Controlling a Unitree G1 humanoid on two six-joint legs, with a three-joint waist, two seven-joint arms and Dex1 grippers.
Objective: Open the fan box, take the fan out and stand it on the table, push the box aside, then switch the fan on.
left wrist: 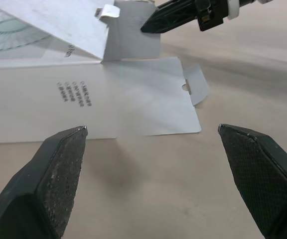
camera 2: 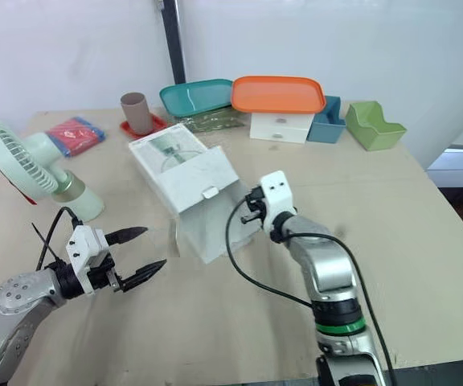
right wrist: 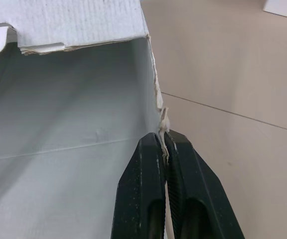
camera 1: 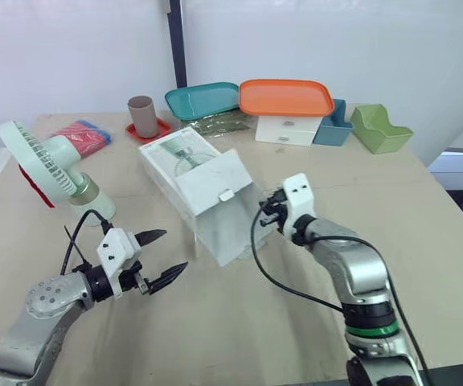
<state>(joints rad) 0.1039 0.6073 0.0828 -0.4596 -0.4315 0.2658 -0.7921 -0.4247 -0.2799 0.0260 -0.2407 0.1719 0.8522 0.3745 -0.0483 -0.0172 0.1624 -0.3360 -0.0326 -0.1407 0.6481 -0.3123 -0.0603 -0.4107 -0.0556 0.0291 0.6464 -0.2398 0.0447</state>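
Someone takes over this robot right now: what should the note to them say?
Left end effector: open, empty, above the table beside the fan box's flap.
Right end effector: shut on the box's torn side edge.
Fan: out, standing on its base at the table's left.
Done: box opened, fan out and stood.
Left to do: push box aside, switch fan on.

- The left arm (camera 1: 43,318) has a rounded silver-grey metal shell, with small screws set in its round joint cap (camera 1: 51,296).
- The left gripper (camera 1: 175,250) is a white boxy block carrying two black tapering fingers (left wrist: 64,174) with finely knurled pads.
- A thin black cable (camera 1: 83,221) arches over the left wrist.
- The right arm (camera 1: 360,273) is silver-grey, with a bright green ring (camera 1: 370,330) between black bands.
- The right gripper (right wrist: 162,138) has glossy black fingers below a white block (camera 1: 298,195).
- A long black lead (camera 1: 268,269) loops beside the right arm.
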